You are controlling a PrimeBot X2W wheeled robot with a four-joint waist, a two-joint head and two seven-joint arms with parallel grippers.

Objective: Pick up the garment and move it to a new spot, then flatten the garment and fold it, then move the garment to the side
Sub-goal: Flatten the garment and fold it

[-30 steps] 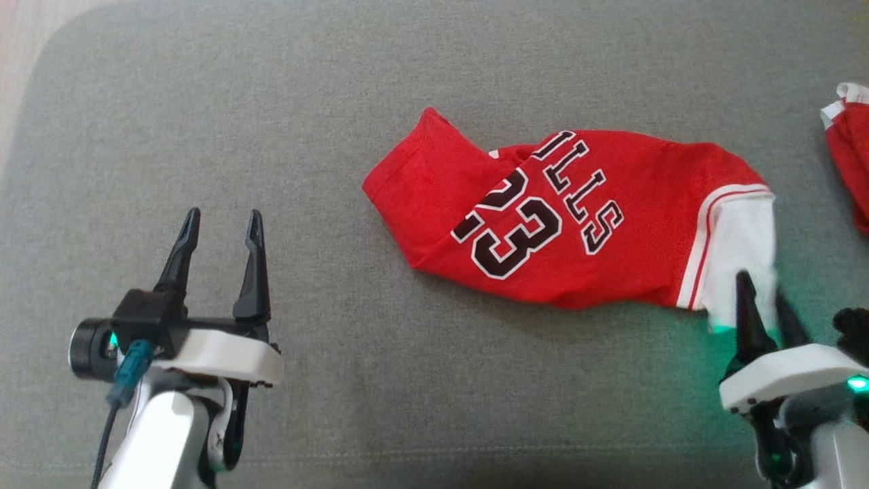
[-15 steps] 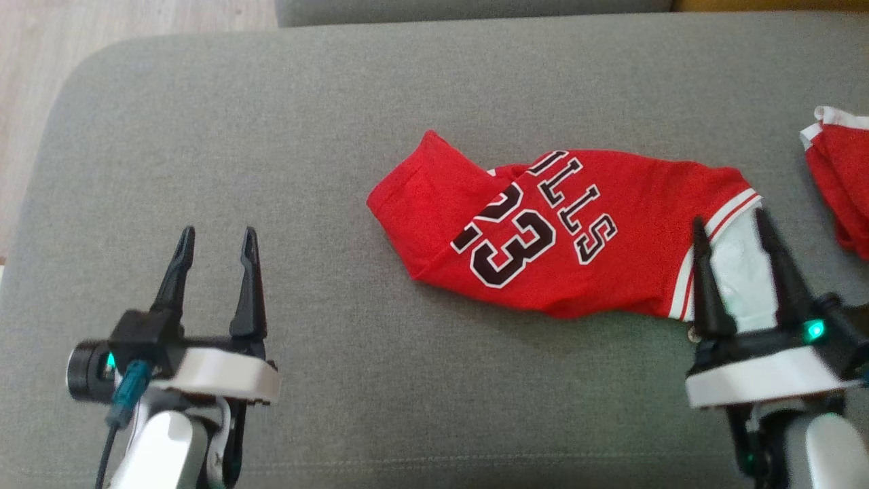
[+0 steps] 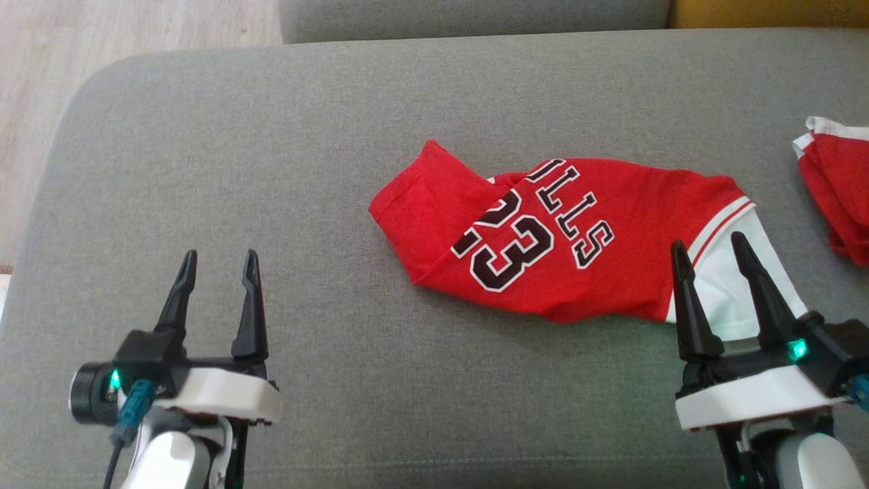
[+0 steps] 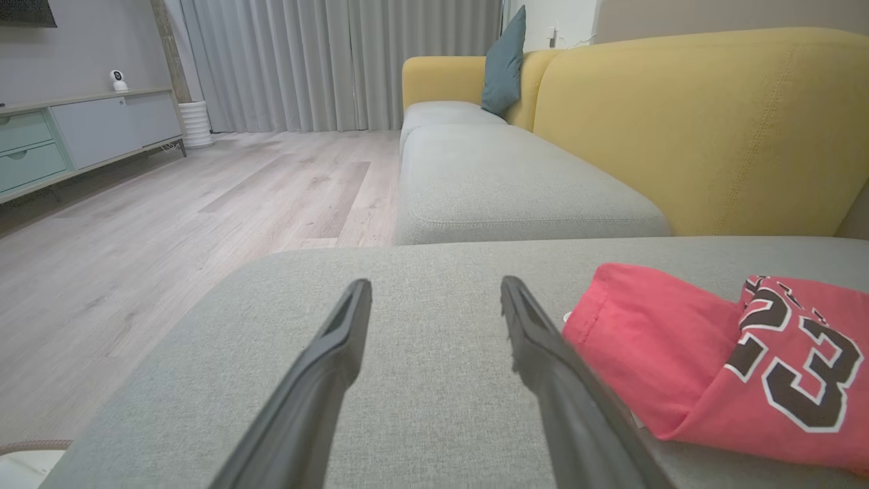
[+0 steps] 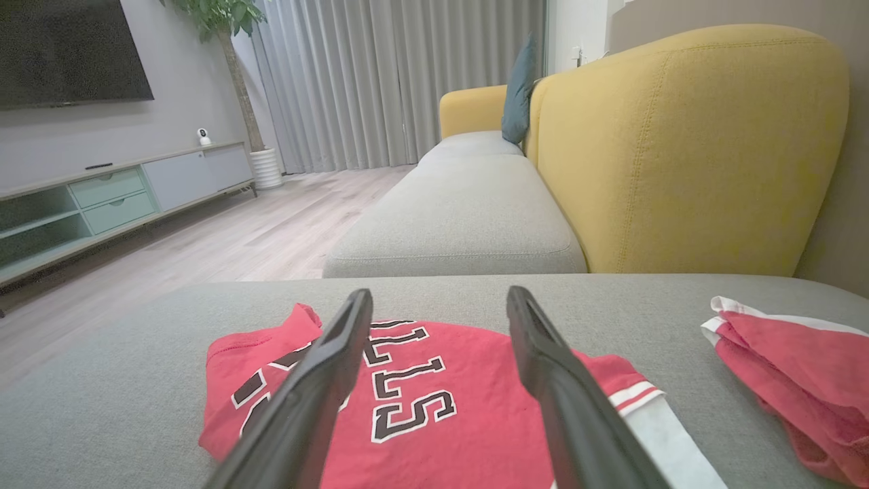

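Observation:
A red garment (image 3: 543,238) with a black "23" and a white band at its right end lies loosely folded on the grey cushion (image 3: 326,170). The left wrist view shows the garment (image 4: 719,360) at the right; the right wrist view has the garment (image 5: 421,401) under the fingers. My right gripper (image 3: 709,248) hovers open over the white band, holding nothing. My left gripper (image 3: 217,261) stands open at the lower left, well apart from the cloth.
A second red and white cloth (image 3: 838,183) lies at the cushion's right edge. Wooden floor (image 3: 136,27) lies beyond the cushion's rounded far-left corner. A yellow sofa back (image 5: 679,149) and another grey seat (image 5: 461,224) stand ahead.
My right gripper has let go of the garment's white end, opened wide and drawn back slightly. The camera has tilted, so the whole scene sits lower. The left gripper stays open.

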